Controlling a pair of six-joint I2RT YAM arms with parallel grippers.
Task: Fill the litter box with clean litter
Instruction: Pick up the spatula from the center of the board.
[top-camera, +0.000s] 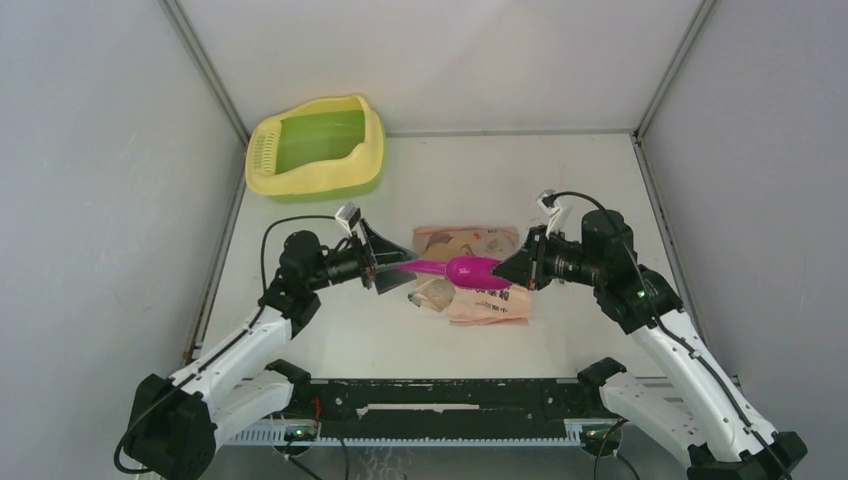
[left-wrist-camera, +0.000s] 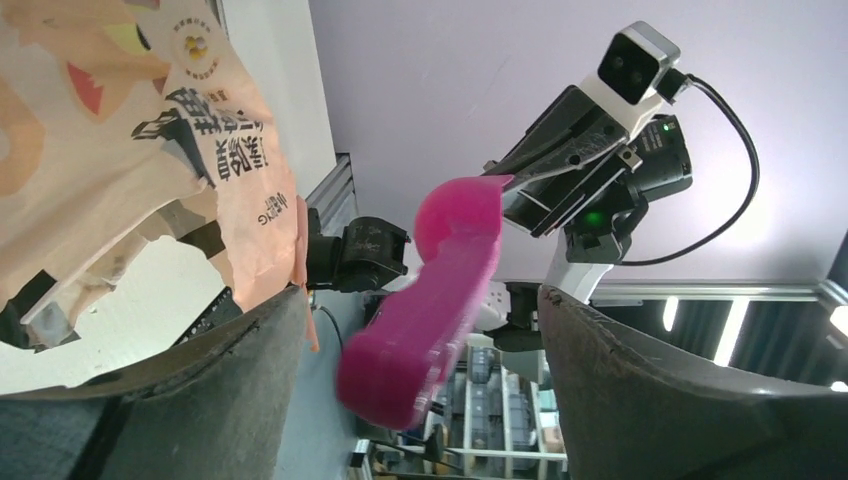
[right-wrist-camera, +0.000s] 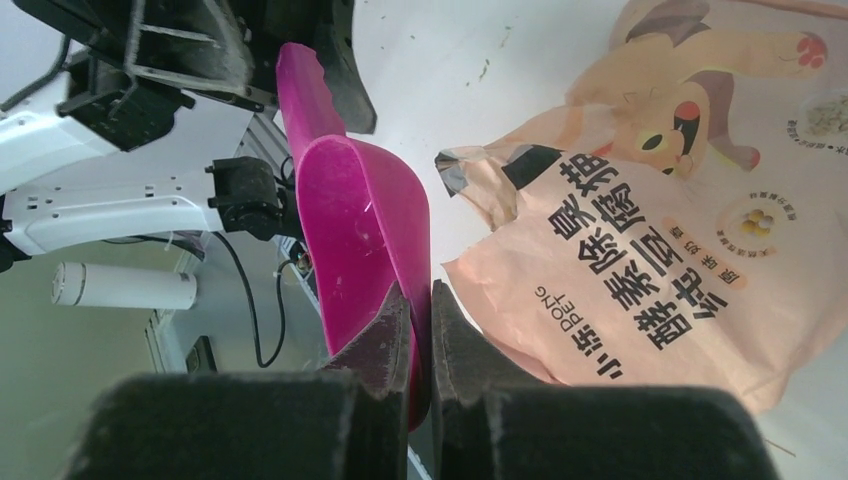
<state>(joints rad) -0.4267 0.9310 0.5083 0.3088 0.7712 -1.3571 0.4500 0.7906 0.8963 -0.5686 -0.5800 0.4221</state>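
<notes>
- Litter box (top-camera: 373, 140): at 11 o'clock on the table (top-camera: 570, 190), well apart from both arms. Its grille end faces 9 o'clock.
- Left gripper (top-camera: 392, 263): jaws spread wide, straddling the scoop handle. Contact cannot be confirmed.
- Scoop (top-camera: 460, 270): magenta, held up over the bag. Handle toward 9 o'clock, bowl toward 3 o'clock.
- Bag (top-camera: 485, 305): pink-orange, flat at table centre.
- Right gripper (top-camera: 503, 268): fingers (right-wrist-camera: 385, 340) pinched narrow, clamping the scoop's bowl rim.

magenta scoop (top-camera: 465, 268) over flat pink-orange printed bag (top-camera: 490, 305), white table (top-camera: 580, 190)
</notes>
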